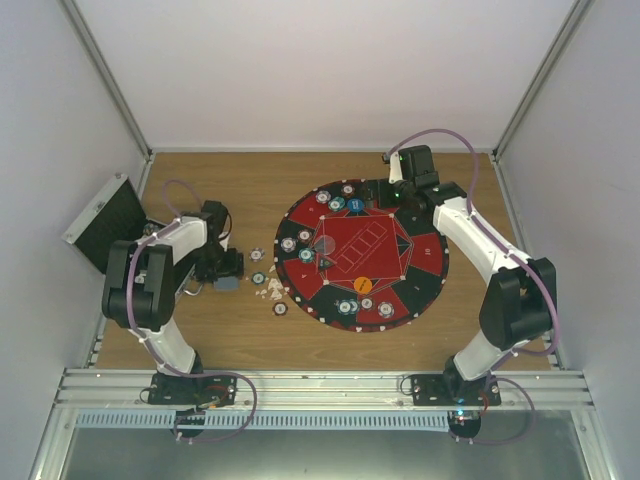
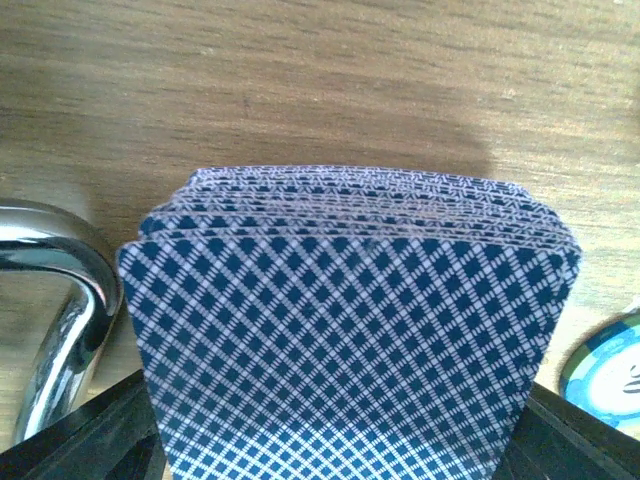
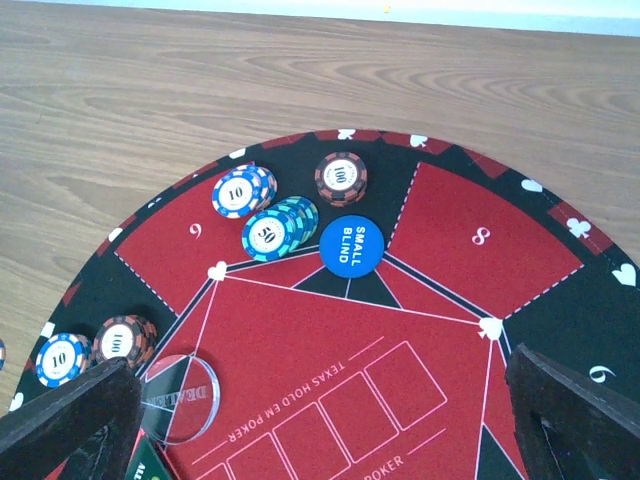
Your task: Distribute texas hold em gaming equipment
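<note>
Near the table's (image 1: 470, 340) left edge: deck of grey-blue-backed playing cards (image 2: 350, 340), slightly fanned, clamped across its width by the left gripper (image 2: 345, 430), one black finger (image 2: 90, 430) against each side edge. Lone teal chip (image 2: 605, 370) on bare wood just beside the deck. Loose chips (image 1: 258, 277) lie between deck and mat. Round red-and-black mat (image 1: 430, 250), right of centre, carries a blue-white stack (image 3: 240, 190), teal stack (image 3: 275, 232), dark red stack (image 3: 341, 177), blue disc (image 3: 351, 245) and orange disc (image 1: 362, 285). Right gripper (image 3: 320, 400) above the mat's far rim, fingers spread wide, empty. Black case (image 1: 105, 215) at the left edge, tilted.
</note>
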Motion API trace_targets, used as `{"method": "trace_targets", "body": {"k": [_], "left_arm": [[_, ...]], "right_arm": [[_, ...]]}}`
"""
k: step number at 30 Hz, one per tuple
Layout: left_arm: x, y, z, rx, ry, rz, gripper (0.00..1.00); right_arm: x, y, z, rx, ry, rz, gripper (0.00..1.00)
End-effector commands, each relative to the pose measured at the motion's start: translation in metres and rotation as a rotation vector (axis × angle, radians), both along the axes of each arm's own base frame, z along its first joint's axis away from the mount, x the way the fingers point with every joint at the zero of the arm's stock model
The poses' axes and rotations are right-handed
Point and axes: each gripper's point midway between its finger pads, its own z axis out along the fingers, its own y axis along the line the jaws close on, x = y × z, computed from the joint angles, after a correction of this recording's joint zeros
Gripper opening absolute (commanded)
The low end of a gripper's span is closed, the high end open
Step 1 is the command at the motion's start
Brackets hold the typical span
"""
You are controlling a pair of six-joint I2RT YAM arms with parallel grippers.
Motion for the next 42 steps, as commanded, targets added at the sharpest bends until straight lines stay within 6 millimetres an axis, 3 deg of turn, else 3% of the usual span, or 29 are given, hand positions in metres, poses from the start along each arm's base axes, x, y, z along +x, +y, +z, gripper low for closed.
{"method": "trace_targets", "body": {"k": [1,8,13,17,19,22,28,36,42], "left_arm": [[0.003,-0.007,-0.014,0.034,0.017,-0.115,0.81],[-0.001,-0.014,-0.019,0.061,0.038,-0.164,0.82],[0.001,-0.014,-0.019,0.07,0.039,-0.176,0.67],[0.003,-0.015,-0.017,0.069,0.03,-0.182,0.63],[0.003,-0.015,-0.017,0.069,0.03,-0.182,0.64],[0.003,-0.015,-0.018,0.069,0.036,-0.183,0.74],[0.0,-0.017,-0.022,0.056,0.049,-0.187,0.75],[-0.001,-0.019,-0.023,0.042,0.059,-0.19,0.57],[0.005,-0.019,-0.013,0.049,0.024,-0.202,0.52]], "right_arm": [[0.002,0.005,0.001,-0.006,-0.011,0.013,1.0],[-0.001,0.004,0.0,-0.008,-0.007,0.012,1.0],[-0.003,0.004,-0.001,-0.004,-0.007,0.013,1.0],[-0.003,0.003,0.0,-0.002,-0.009,0.011,1.0],[-0.003,0.004,0.001,0.001,-0.01,0.013,1.0],[-0.004,0.003,0.002,0.0,-0.011,0.012,1.0],[-0.005,0.002,0.004,-0.003,-0.019,0.007,1.0],[-0.005,0.0,0.009,-0.002,-0.031,0.0,1.0],[-0.003,0.003,0.01,0.004,-0.034,0.01,1.0]]}}
